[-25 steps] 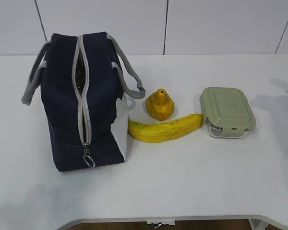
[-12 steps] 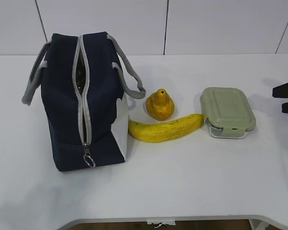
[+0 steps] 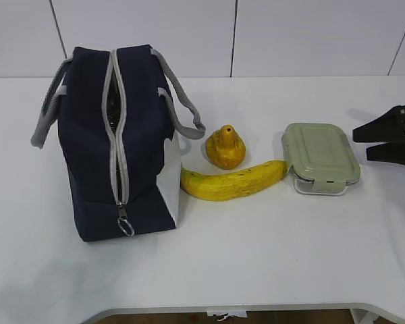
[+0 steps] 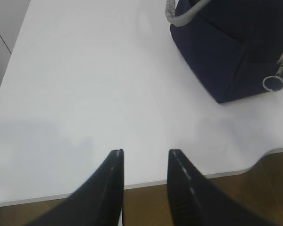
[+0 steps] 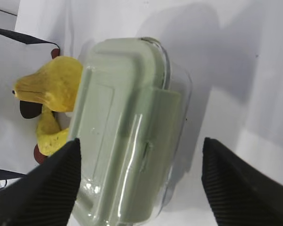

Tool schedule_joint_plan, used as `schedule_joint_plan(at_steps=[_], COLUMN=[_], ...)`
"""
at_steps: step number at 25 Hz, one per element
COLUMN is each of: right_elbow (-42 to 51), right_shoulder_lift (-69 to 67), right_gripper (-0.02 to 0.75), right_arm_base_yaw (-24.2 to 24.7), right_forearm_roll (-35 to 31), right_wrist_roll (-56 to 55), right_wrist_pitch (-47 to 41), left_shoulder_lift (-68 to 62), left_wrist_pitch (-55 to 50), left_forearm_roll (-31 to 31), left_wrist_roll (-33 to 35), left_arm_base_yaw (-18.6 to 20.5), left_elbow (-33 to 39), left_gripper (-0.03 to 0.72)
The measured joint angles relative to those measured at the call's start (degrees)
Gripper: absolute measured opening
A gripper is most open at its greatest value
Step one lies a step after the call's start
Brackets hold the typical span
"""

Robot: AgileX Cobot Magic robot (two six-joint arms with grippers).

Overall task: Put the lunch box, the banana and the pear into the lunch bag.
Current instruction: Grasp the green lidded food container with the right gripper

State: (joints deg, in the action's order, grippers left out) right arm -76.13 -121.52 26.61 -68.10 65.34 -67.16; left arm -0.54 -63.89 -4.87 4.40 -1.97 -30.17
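The navy lunch bag (image 3: 115,142) stands upright at the left, its grey zipper running over the top and down to a ring pull (image 3: 125,227). To its right lie the yellow-orange pear (image 3: 224,147) and the banana (image 3: 233,181); the banana's tip touches the green-lidded lunch box (image 3: 320,156). My right gripper (image 3: 362,144) hovers open just right of the box. In the right wrist view its jaws (image 5: 140,141) stand wide on either side of the lunch box (image 5: 127,117) without touching it. My left gripper (image 4: 146,153) is open and empty over the table's front edge, near the bag (image 4: 226,52).
A white wall runs behind the white table (image 3: 256,256). The table's front edge (image 4: 217,173) curves inward close to my left gripper. The bag's grey handles (image 3: 182,108) droop to both sides, one toward the pear.
My right gripper has come in from the right edge of the exterior view toward the lunch box, and its jaws have spread wider. The objects and bag have not moved.
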Motion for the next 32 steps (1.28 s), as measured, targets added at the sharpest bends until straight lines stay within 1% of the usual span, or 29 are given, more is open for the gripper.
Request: schedule_joint_plan(at_steps=[7, 15, 32], right_elbow=[-0.23, -0.44, -0.44], right_shoulder_lift=[-2.09, -4.42, -4.83], right_gripper=[0.596, 0.592, 0.592], right_arm_base_yaw=[-0.22, -1.90, -4.86], right_forearm_roll=[-0.88, -3.31, -3.68], right_wrist_roll=[-0.12, -0.20, -0.34], right_wrist_pitch=[0.00, 0.00, 0.00], left_shoulder_lift=[0.00, 0.00, 0.00], left_wrist_pitch=[0.10, 0.10, 0.10], left_forearm_roll=[0.00, 0.00, 0.00], left_wrist_roll=[0.00, 0.00, 0.00], left_arm_base_yaw=[0.00, 0.00, 0.00], left_elbow=[0.00, 0.00, 0.00], left_gripper=[0.240, 0.240, 0.240])
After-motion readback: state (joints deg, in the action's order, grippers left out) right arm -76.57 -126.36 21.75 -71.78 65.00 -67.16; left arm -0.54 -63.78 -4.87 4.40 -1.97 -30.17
